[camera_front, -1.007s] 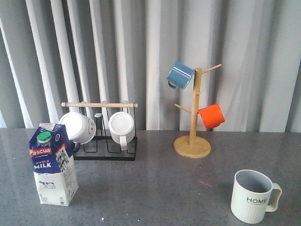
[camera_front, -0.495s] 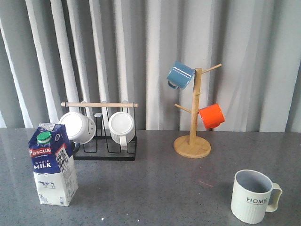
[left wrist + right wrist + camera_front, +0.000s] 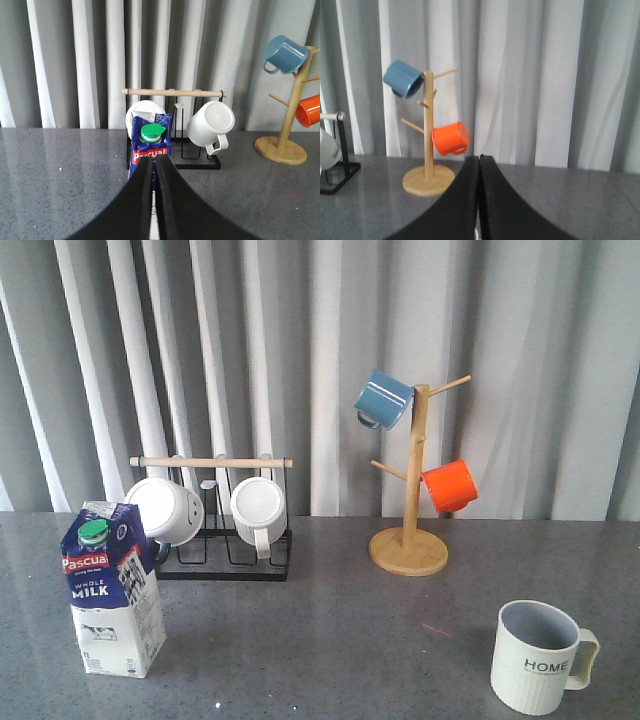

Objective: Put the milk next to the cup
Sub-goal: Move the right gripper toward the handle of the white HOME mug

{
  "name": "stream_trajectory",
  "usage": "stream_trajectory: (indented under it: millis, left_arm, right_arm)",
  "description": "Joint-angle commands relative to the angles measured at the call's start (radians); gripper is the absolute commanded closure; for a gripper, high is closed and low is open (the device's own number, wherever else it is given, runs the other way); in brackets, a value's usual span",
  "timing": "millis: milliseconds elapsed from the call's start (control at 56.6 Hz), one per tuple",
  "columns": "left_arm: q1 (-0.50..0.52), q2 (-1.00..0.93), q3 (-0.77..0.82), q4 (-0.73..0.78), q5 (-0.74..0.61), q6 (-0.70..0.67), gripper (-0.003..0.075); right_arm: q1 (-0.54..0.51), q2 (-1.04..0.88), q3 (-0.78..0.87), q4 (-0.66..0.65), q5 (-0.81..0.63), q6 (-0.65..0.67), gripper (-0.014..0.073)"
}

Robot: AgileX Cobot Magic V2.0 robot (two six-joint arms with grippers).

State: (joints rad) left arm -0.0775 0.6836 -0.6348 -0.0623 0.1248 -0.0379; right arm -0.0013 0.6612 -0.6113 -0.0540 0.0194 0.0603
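Note:
The milk carton [image 3: 112,590] stands upright at the front left of the table, blue top, green cap, white base. It also shows in the left wrist view [image 3: 150,142], straight ahead of my left gripper [image 3: 154,161], which is shut and empty, some way short of it. The cream HOME cup [image 3: 540,656] stands upright at the front right, handle to the right. My right gripper [image 3: 479,158] is shut and empty; only a sliver of the cup shows in its view. Neither gripper shows in the front view.
A black wire rack [image 3: 225,540] with a wooden bar holds two white mugs [image 3: 258,508] behind the milk. A wooden mug tree [image 3: 409,540] with a blue mug [image 3: 383,398] and an orange mug [image 3: 450,486] stands at the back right. Grey curtains hang behind the table.

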Motion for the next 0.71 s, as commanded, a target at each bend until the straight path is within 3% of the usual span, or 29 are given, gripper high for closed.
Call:
stream_trajectory:
  millis: [0, 177, 336, 530, 689]
  left_arm:
    - [-0.006, 0.054, -0.038, -0.009, -0.086, -0.019, 0.0727]
    - [-0.006, 0.113, -0.038, -0.009, -0.125, -0.019, 0.0725]
    - [-0.006, 0.164, -0.038, -0.009, -0.165, -0.019, 0.0710]
    - [-0.006, 0.216, -0.038, -0.006, -0.204, -0.019, 0.0633]
    - [-0.006, 0.248, -0.038, -0.006, -0.230, -0.019, 0.0493]
  right_arm:
    - [-0.003, 0.020, -0.037, 0.020, -0.019, 0.005, 0.0601]
    - [-0.003, 0.022, -0.037, 0.021, 0.009, 0.002, 0.0575]
    - [-0.003, 0.022, -0.037, 0.016, 0.036, -0.002, 0.0481]
    - [-0.003, 0.070, -0.037, -0.010, 0.059, -0.003, 0.0232]
    - [-0.003, 0.116, -0.037, -0.007, 0.046, -0.003, 0.0043]
